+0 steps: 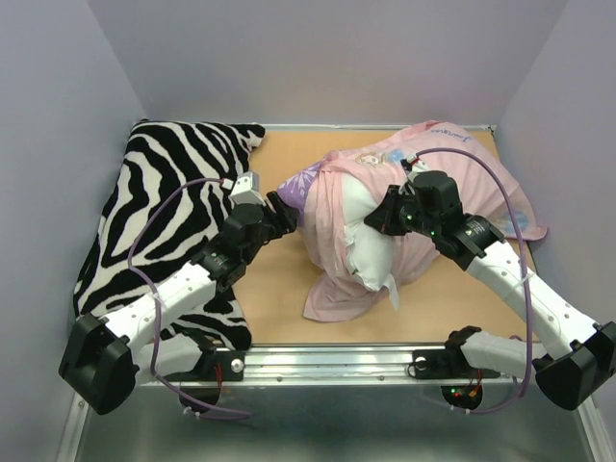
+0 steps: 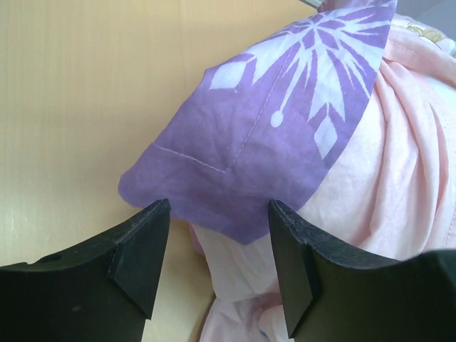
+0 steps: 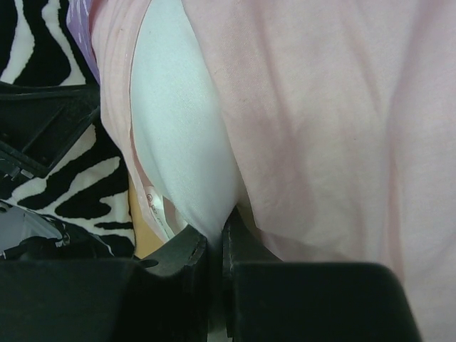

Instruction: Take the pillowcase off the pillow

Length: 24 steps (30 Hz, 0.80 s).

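A: What do we have, biggest first?

B: We see a smooth wooden table. A plump zebra-striped cushion lies along its 9 o'clock side. From the centre out toward 2 o'clock lies the pillowcase, thin and crumpled, mostly showing its pale pink inner side.

A: And the pillow?

B: The white pillow bulges out of the case's opening. We judge that its long axis runs from about 7 o'clock to 1 o'clock, with the bare end toward 7.

A: Which arm do we lean on?

B: The right end effector is nearest the pillow. Its fingers are pinched together on the matte white fabric at the pillow's exposed edge. The left end effector is spread wide and holds nothing.

A: So the coming move turns on the left one?

B: We think so. The case's purple corner, stitched and printed with a white snowflake, lies just ahead of its fingers at 12 o'clock in the wrist view. It is close to them but not between them.

A: Anything smaller?

B: A small white tag hangs at the pillow's edge.
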### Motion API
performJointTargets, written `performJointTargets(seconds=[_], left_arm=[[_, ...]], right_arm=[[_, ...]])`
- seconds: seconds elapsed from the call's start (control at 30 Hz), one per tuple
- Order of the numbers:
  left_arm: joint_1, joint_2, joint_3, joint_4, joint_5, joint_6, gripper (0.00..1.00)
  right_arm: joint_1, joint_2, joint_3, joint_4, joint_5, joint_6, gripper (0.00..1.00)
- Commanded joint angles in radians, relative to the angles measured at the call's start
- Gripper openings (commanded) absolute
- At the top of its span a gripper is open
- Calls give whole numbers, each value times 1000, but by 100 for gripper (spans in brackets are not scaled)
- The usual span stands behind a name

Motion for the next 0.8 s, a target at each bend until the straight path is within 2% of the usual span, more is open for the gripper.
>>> performJointTargets(seconds=[0.0, 0.1, 0.27, 0.5, 0.63, 0.73, 0.77], left_arm=[[-4, -9, 52, 134, 22, 105, 73], [-4, -3, 97, 148, 65, 144, 73], [-5, 36, 180, 106, 43, 177, 73], [-8, 171, 315, 25, 60, 222, 73], [-7, 234, 355, -33, 22, 222, 71], [-7, 246, 364, -65, -24, 214, 58], [-7, 251, 371, -90, -42, 210, 43]], right_arm=[[-14, -15, 86, 88, 8, -8, 1], [-14, -15, 86, 82, 7, -10, 0], [-14, -11, 82, 80, -6, -10, 0], [-14, -19, 79, 80, -3, -13, 1], [-14, -22, 80, 77, -3, -16, 1], [-14, -28, 86, 74, 7, -19, 1], [-12, -29, 92, 70, 14, -18, 1]])
